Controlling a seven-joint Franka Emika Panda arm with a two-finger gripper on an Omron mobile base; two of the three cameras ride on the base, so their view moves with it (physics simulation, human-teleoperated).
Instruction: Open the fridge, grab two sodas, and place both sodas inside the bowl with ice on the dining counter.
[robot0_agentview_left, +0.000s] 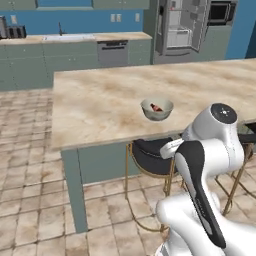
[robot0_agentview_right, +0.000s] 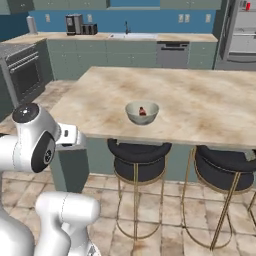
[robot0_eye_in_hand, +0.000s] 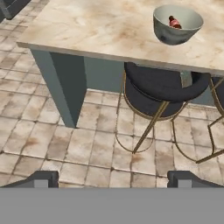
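Note:
The pale bowl (robot0_agentview_left: 151, 113) (robot0_agentview_right: 131, 115) (robot0_eye_in_hand: 190, 21) stands on the beige dining counter (robot0_agentview_left: 100, 100) (robot0_agentview_right: 200, 105) (robot0_eye_in_hand: 96, 26) near its front edge. A dark brown-red soda (robot0_agentview_left: 157, 107) (robot0_agentview_right: 142, 111) (robot0_eye_in_hand: 174, 22) lies inside it. At the back the grey fridge (robot0_agentview_left: 180, 25) (robot0_agentview_right: 242, 30) stands with its doors open, and a bright red can (robot0_agentview_right: 247, 6) shows on an upper shelf. My gripper (robot0_eye_in_hand: 113, 179) is open and holds nothing. It hangs low in front of the counter, over the tiled floor, well short of the bowl.
Black round stools with gold legs (robot0_agentview_left: 150, 155) (robot0_agentview_right: 139, 155) (robot0_eye_in_hand: 162, 87) sit under the counter's front edge below the bowl, another (robot0_agentview_right: 225, 167) to the right. The counter's teal leg (robot0_eye_in_hand: 65, 83) stands at its left corner. The wall countertop with sink and dishwasher (robot0_agentview_right: 172, 52) runs behind.

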